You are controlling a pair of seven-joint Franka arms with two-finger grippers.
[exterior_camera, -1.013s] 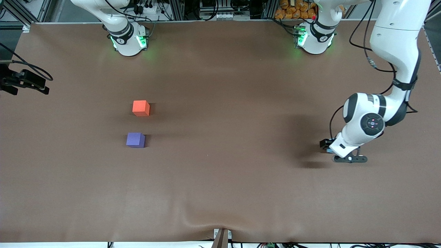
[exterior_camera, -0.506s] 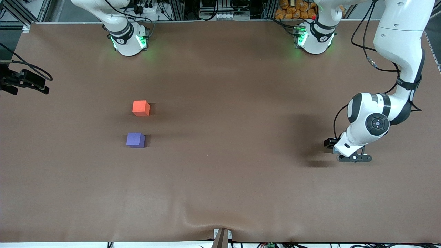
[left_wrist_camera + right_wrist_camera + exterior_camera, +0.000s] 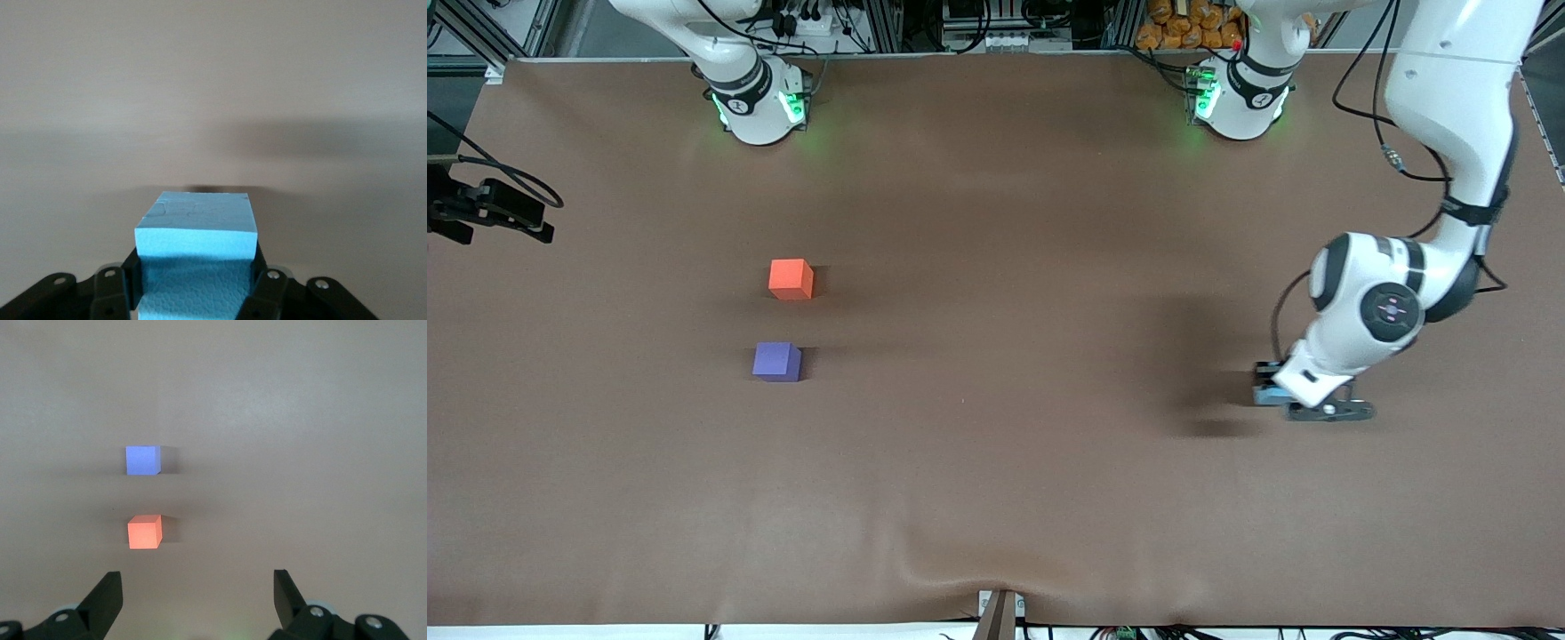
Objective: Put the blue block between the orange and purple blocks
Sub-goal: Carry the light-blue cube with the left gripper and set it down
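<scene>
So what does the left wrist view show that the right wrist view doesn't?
Only the left wrist view shows the blue block, clamped between the left gripper's fingers, with bare table around it. Only the right wrist view shows the orange block and the purple block, apart from each other with a gap between them, and the right gripper open over the table, holding nothing. Both show the brown table cover.
</scene>
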